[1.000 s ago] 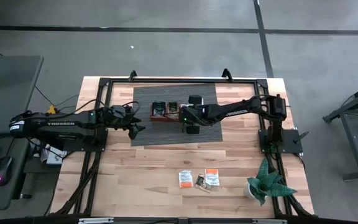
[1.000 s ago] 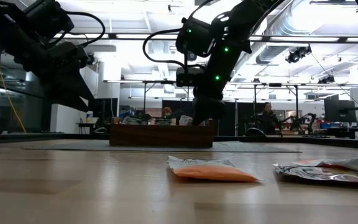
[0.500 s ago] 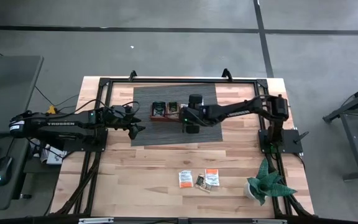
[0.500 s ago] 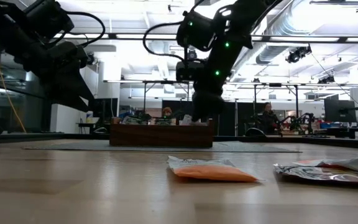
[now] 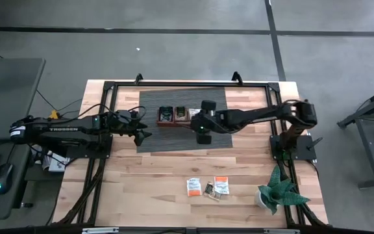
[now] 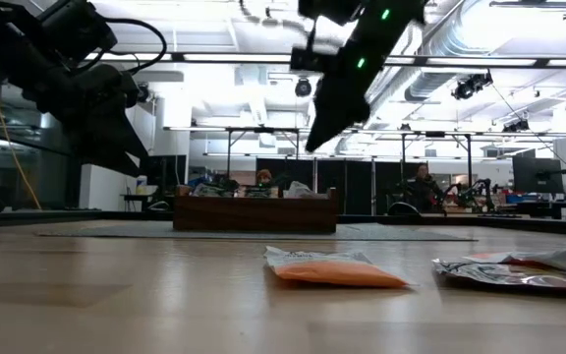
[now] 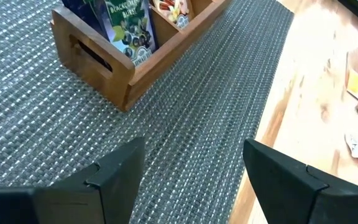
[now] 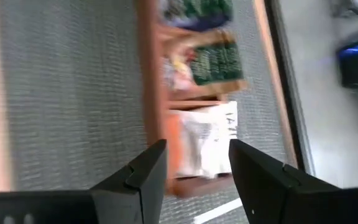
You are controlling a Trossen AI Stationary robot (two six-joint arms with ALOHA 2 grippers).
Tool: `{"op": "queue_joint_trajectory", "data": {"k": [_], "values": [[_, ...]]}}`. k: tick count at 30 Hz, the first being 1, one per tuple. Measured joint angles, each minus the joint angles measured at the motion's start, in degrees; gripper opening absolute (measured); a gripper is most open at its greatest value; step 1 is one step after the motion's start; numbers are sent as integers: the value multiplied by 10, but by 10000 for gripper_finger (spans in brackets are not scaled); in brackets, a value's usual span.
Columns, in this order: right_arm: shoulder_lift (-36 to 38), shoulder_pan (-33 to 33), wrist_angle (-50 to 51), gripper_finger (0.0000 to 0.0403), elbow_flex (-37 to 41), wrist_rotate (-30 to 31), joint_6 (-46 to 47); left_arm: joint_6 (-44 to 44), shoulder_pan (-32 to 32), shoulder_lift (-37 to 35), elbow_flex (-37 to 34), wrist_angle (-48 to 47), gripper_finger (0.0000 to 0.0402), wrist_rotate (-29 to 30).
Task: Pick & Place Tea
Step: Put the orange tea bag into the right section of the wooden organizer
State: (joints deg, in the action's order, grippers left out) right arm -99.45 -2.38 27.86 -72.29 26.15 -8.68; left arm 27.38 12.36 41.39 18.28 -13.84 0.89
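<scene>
1. The grey woven rectangular mat [image 5: 180, 120] fills the upper middle of the high view, with the brown three-compartment wooden tray [image 5: 174, 117] on it; its long side runs left to right across the frame.
2. The left gripper [image 7: 191, 168] waits at the mat's left edge in the high view, fingers apart and empty, facing the tray.
3. The right gripper [image 8: 194, 165] hangs above the tray's right end, near the centre of the high view, fingers spread with nothing between them. Judging by the empty fingers, a sachet looks just delivered and a fresh pick is due.
4. To do that well, the right arm should likely lift clear of the tray wall before swinging toward the lower middle of the high view, then come down square over one sachet and pinch an edge, since flat packets give little to grip.
5. Filed tea sachets stand on edge: a dark green sachet [image 8: 219, 59] in the middle compartment and a white-and-orange sachet [image 8: 207, 140] in the end one.
6. Loose orange-and-white tea sachets [image 5: 193, 186] lie flat low in the high view beside a dark sachet [image 5: 208, 190]; being rectangular, they show a long axis running roughly up and down the frame.
</scene>
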Motion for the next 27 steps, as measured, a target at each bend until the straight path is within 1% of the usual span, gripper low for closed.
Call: {"op": "queue_joint_trajectory", "data": {"k": [5, 8, 11, 13, 18, 21, 24, 27], "values": [[49, 28, 47, 168, 0, -87, 61, 0, 0, 0, 0, 0, 271, -1], [63, 52, 87, 168, 0, -141, 87, 0, 0, 0, 0, 0, 271, -1], [63, 86, 127, 168, 0, -170, 90, 0, 0, 0, 0, 2, 271, -1], [58, 112, 152, 168, 0, -170, 100, 0, 0, 0, 0, 4, 271, -3], [56, 173, 193, 168, 0, -126, 173, 0, 0, 0, 0, 4, 271, -4], [56, 213, 215, 168, 0, -126, 222, 0, 0, 0, 0, 4, 271, -4], [51, 258, 221, 167, 0, -125, 245, 0, 0, 0, 0, 4, 271, -4], [51, 290, 225, 167, 0, -106, 267, 0, 0, 0, 0, 4, 271, -4]]}}
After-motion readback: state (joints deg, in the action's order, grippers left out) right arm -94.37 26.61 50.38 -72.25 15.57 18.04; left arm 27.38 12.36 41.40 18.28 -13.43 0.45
